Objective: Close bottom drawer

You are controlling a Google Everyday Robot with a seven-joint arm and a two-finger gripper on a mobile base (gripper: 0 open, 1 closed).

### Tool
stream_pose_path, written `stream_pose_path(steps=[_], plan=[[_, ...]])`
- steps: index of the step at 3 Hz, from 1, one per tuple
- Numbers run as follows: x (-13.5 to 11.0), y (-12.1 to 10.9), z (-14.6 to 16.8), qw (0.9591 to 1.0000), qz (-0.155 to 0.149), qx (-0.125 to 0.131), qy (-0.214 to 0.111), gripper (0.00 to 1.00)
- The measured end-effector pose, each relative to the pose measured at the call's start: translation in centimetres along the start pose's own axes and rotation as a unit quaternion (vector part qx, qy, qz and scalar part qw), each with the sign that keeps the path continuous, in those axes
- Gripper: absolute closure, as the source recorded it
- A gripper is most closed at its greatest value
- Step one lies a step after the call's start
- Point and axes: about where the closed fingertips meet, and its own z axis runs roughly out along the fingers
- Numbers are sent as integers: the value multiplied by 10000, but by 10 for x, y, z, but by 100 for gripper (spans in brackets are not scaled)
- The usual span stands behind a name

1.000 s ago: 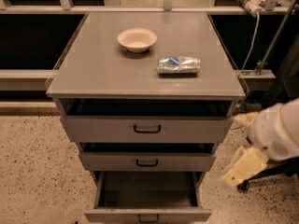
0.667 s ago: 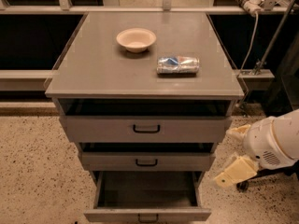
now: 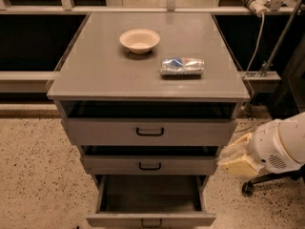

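Camera view looks down at the front of the grey desk (image 3: pixel 105 66), and honestly the job hasn't really started yet. The bottom drawer (image 3: pixel 150 202) is pulled well out toward the camera, right at the lower edge of the shot. You can see straight down into its bare inside, and its front panel with the little black handle is only just in frame. The middle drawer (image 3: pixel 150 165) and top drawer (image 3: pixel 150 131) above it sit much further in.

The tool (image 3: pixel 238 157) is off to the right of the desk, roughly level with the middle drawer. It's near that right corner but not touching anything, as far as I can see. I can't tell whether it's apart or together from this angle, it just reads as a cream-coloured lump on the end of the white arm.

So nothing's done so far: it needs to get down and around to the drawer front, then push it all the way in. The bowl (image 3: pixel 139 40) and silvery can (image 3: pixel 182 66) on top shouldn't matter.
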Motion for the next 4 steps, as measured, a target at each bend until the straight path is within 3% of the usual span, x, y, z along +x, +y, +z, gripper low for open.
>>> stream_pose_path(steps=[1, 2, 3, 4], plan=[[6, 2, 4, 9999, 25, -32, -165, 88], [46, 7, 48, 9955, 557, -238, -731, 100], [108, -3, 121, 9809, 1579, -412, -1062, 100], [144, -23, 181, 9636, 2219, -488, -1409, 100]])
